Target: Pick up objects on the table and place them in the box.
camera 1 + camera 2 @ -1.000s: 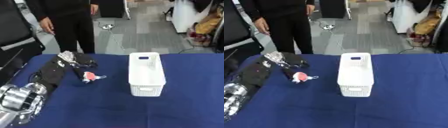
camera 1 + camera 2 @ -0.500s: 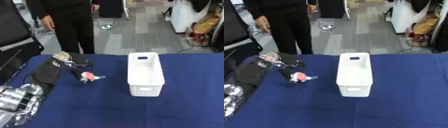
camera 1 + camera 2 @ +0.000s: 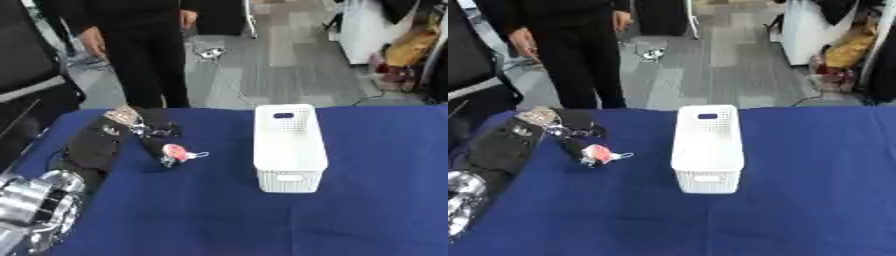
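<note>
Your left hand (image 3: 150, 134) curls round a small, blurry red-and-white object (image 3: 178, 152); its shape stays unclear; right of it stands the white perforated plastic box (image 3: 288, 148) on blue cloth (image 3: 219, 210).

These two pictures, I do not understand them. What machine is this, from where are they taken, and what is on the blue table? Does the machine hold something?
Both pictures come from one stereo camera in a humanoid robot's head, looking down at its work: one from the left eye, one from the right, so they look nearly the same. The black and silver arm entering from the left is the robot's left arm. Its left hand is curled round a small pink and white object, holding it at or just above the blue table; what the object is cannot be made out. To its right stands an open white perforated box, where things should go. The right hand shows in neither picture.
</note>
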Tool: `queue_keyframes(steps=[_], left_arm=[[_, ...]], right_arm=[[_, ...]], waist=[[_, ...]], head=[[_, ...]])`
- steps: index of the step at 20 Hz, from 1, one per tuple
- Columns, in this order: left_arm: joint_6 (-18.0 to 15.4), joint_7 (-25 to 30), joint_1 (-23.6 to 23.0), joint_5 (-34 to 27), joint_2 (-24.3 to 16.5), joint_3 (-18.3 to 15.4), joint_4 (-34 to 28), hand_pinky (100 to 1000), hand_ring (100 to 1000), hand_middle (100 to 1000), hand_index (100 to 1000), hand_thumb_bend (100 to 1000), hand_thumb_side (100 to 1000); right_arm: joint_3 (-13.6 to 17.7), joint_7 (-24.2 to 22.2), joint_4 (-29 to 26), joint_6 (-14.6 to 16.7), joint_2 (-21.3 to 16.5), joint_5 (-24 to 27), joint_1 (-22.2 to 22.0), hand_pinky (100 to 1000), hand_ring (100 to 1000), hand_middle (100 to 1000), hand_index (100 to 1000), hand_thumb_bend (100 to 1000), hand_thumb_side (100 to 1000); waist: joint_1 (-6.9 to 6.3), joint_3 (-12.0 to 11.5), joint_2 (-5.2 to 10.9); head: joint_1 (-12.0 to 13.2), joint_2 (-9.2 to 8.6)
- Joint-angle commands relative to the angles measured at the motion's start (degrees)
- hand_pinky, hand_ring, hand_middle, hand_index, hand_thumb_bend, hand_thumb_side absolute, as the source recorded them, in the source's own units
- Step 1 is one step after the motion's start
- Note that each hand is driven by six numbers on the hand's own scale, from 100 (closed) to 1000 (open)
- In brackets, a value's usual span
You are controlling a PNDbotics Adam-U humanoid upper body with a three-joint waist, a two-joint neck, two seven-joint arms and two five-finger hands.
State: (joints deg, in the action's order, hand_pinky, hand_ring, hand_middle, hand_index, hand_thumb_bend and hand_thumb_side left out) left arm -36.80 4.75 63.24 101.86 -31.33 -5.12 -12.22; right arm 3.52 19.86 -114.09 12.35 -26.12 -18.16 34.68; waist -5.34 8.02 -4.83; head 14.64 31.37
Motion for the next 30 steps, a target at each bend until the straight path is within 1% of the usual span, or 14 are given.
queue_keyframes(steps=[1,6,7,9,10,11,13,15,19,20,21,23,27,30], left_arm=[[1.5,-0.1,0.6,-0.6,-2.4,-0.4,-1.3,1000,1000,965,968,365,1000],[3.4,-1.4,0.0,1.7,-2.5,-0.3,-1.6,1000,1000,965,967,373,1000],[3.6,-1.6,-0.1,2.0,-2.5,-0.3,-1.5,1000,962,920,946,394,1000],[3.5,-1.7,-0.2,2.5,-2.5,-0.2,-1.0,967,812,825,918,421,1000],[3.4,-1.5,-0.2,2.7,-2.6,-0.2,-0.8,915,727,766,899,417,981],[3.2,-1.2,-0.1,2.9,-2.6,-0.1,-0.6,803,606,688,876,398,903],[3.1,-0.4,0.0,3.0,-2.8,-0.1,-0.3,617,500,596,847,338,802],[2.7,0.3,0.0,2.5,-2.9,-0.2,-0.2,453,413,526,800,275,744],[2.5,1.6,0.0,0.4,-3.1,-0.4,0.1,269,281,419,678,100,771],[2.4,1.8,0.0,-0.3,-3.0,-0.5,0.2,219,243,387,641,100,764],[2.2,2.1,0.0,-1.1,-3.0,-0.5,0.2,125,180,331,558,100,759],[1.5,2.2,0.0,-2.8,-3.0,-0.5,0.2,100,113,274,475,100,747],[-0.5,0.7,0.2,-5.1,-3.0,-0.4,-0.7,100,100,118,291,100,722],[-3.0,-1.3,0.5,-5.8,-3.1,-0.2,-1.3,100,100,100,257,100,715]], right_arm=[[0.0,-0.3,-0.5,0.0,-0.2,0.5,1.6,225,419,450,1000,145,1000],[-0.1,-0.6,-0.5,0.0,0.4,0.8,2.4,225,419,450,1000,145,1000],[-0.1,-0.6,-0.5,0.0,0.4,0.8,2.5,226,419,450,1000,146,1000],[-0.1,-0.6,-0.5,0.0,0.4,0.8,2.5,226,419,450,1000,146,1000],[-0.1,-0.6,-0.5,0.0,0.4,0.8,2.5,226,419,450,1000,146,1000],[-0.1,-0.6,-0.5,0.0,0.3,0.8,2.5,225,419,450,1000,146,1000],[-0.1,-0.6,-0.5,0.0,0.2,0.8,2.4,226,419,449,1000,146,1000],[-0.1,-0.6,-0.5,0.1,0.2,0.9,2.4,226,419,449,1000,146,1000],[-0.1,-0.6,-0.5,0.1,0.0,0.9,2.3,225,419,449,1000,145,1000],[-0.1,-0.6,-0.5,0.1,0.0,0.9,2.2,225,418,449,1000,145,1000],[-0.1,-0.7,-0.5,0.1,0.0,0.9,2.2,225,418,449,1000,145,1000],[-0.1,-0.7,-0.5,0.1,-0.1,0.9,2.2,225,418,449,1000,145,1000],[-0.1,-0.7,-0.5,0.2,-0.1,0.9,2.1,225,418,449,1000,145,1000],[-0.1,-0.7,-0.5,0.2,-0.2,0.9,2.0,225,418,449,1000,145,1000]], waist=[[0.28,0.2,0.49],[0.12,0.8,-0.04],[0.08,0.9,-0.09],[0.03,0.9,-0.12],[0.02,0.9,-0.1],[0.01,0.8,-0.07],[0.0,0.7,0.0],[0.0,0.6,0.07],[0.0,0.5,0.13],[0.0,0.5,0.13],[0.0,0.5,0.14],[0.0,0.4,0.15],[-0.01,0.3,0.2],[-0.05,0.2,0.26]], head=[[1.0,-1.34],[2.0,-2.39],[2.1,-2.22],[2.0,-1.7],[1.8,-1.52],[1.7,-1.44],[1.3,-1.44],[1.1,-1.45],[0.8,-1.54],[0.7,-1.55],[0.7,-1.55],[0.7,-1.51],[0.6,-1.61],[0.6,-1.72]])
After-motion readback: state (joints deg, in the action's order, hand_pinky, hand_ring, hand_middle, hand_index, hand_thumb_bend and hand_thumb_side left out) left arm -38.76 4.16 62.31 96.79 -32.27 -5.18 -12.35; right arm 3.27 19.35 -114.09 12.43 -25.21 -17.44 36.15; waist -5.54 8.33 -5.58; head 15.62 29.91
